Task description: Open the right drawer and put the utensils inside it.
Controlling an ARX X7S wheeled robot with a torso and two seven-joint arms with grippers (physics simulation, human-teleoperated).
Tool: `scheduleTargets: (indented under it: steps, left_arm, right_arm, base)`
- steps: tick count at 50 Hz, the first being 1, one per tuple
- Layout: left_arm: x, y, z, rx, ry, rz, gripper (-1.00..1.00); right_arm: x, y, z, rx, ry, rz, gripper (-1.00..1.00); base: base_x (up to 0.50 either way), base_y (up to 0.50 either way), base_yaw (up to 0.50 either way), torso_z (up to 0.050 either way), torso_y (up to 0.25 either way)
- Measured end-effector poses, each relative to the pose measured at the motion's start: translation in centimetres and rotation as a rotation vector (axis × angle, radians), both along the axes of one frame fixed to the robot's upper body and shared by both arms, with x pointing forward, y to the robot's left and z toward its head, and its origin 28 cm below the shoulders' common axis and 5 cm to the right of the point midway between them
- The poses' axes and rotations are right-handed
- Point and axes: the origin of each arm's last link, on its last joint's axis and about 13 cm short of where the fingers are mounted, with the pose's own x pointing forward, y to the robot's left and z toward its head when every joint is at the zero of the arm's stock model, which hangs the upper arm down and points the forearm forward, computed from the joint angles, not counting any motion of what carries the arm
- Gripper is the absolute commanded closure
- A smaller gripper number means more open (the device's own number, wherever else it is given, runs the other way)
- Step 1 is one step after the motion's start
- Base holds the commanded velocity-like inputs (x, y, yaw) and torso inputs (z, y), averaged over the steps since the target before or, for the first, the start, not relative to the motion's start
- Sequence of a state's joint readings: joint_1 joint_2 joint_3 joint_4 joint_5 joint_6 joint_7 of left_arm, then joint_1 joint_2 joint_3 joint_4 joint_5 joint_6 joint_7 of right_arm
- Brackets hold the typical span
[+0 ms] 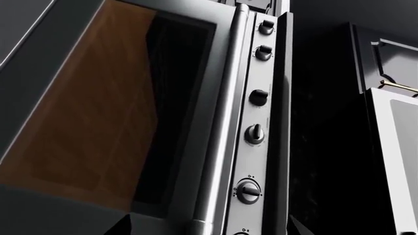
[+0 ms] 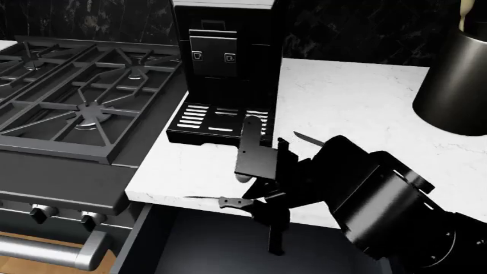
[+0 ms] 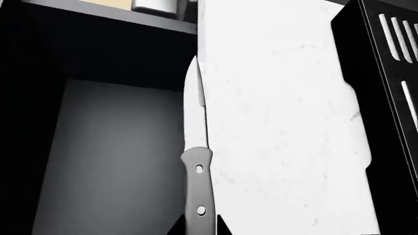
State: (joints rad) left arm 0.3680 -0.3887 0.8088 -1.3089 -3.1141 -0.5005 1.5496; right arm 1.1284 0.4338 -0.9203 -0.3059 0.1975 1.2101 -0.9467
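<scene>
Grey-handled knife at the worktop edge
My right end effector (image 2: 255, 201) grasps the riveted grey-handled knife (image 3: 196, 161) over the white marble worktop (image 2: 365, 108) edge, above the open dark navy drawer (image 2: 213, 240); the slim black knife (image 2: 308, 137) lies on the worktop

A white marble countertop (image 2: 357, 108) meets a dark veined backsplash (image 2: 357, 28). A black gas stove (image 2: 84, 97) sits beside a coffee machine (image 2: 224, 68). Wooden flooring (image 2: 31, 260) shows below the oven.

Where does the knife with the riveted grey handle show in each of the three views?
Head view: riveted knife at the counter's front edge, above the open drawer, at the right gripper.
Right wrist view: knife at centre, blade along the counter edge.
Left wrist view: not in it.
Shared landmark: white countertop.
</scene>
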Motion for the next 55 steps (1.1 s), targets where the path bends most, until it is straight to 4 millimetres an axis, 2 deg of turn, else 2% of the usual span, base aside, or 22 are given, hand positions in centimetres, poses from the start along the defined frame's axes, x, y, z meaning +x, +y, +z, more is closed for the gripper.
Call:
scheduleTargets:
  steps: [9,27,28,45,49,55]
  left_arm:
    - [0.0,0.0,0.0,-0.001,0.001,-0.001,-1.0]
    - [0.1,-0.1,0.0,-0.005,0.001,-0.006,-1.0]
    - [0.1,-0.1,-0.1,-0.005,0.002,-0.006,-1.0]
    - [0.1,-0.1,-0.1,-0.006,0.004,-0.007,-1.0]
    - [0.1,-0.1,0.0,-0.006,0.003,-0.007,-1.0]
    - [0.1,-0.1,-0.1,-0.005,0.002,-0.009,-1.0]
  right_arm:
    - [-0.9,0.6,-1.3,-0.029,0.013,0.031,1.0]
    - [-1.1,2.2,-3.8,-0.038,0.034,0.037,1.0]
    - [-1.1,2.3,-3.9,-0.038,0.037,0.037,-1.0]
    - [-1.2,2.7,-3.8,0.007,0.077,0.049,-1.0]
    - [-1.2,2.7,-2.9,0.04,0.054,0.047,-1.0]
    - [-1.0,1.4,0.6,0.101,-0.017,-0.011,-1.0]
  base:
    - [0.0,0.0,0.0,0.0,0.0]
    - [0.0,0.0,0.0,0.0,0.0]
    - [0.0,0.0,0.0,0.0,0.0]
    - [0.0,0.0,0.0,0.0,0.0]
    - [0.0,0.0,0.0,0.0,0.0]
    - [0.0,0.0,0.0,0.0,0.0]
